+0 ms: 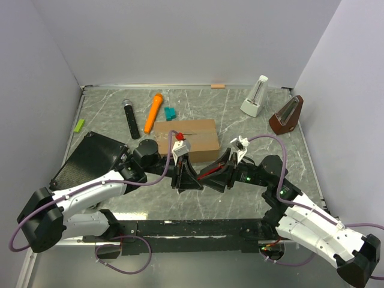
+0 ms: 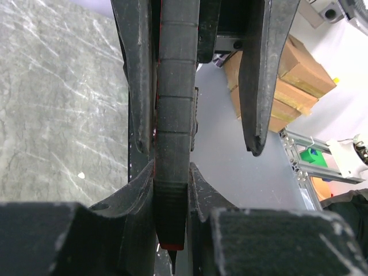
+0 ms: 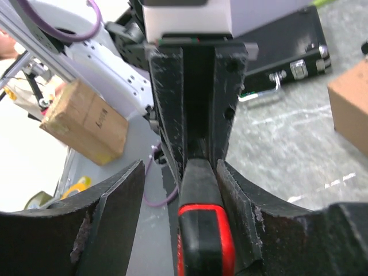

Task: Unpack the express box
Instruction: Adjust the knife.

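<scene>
Black rail [image 1: 198,228], marbled table [image 1: 201,101], perhaps lilac walls [image 1: 180,42]

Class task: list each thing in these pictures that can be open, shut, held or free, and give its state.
express box: closed, flaps down, resting on the table.
cutter: off the table, between both grippers.
left gripper: shut on the cutter.
right gripper: open, fingers either side of the cutter.
black case: closed, lying flat.
</scene>
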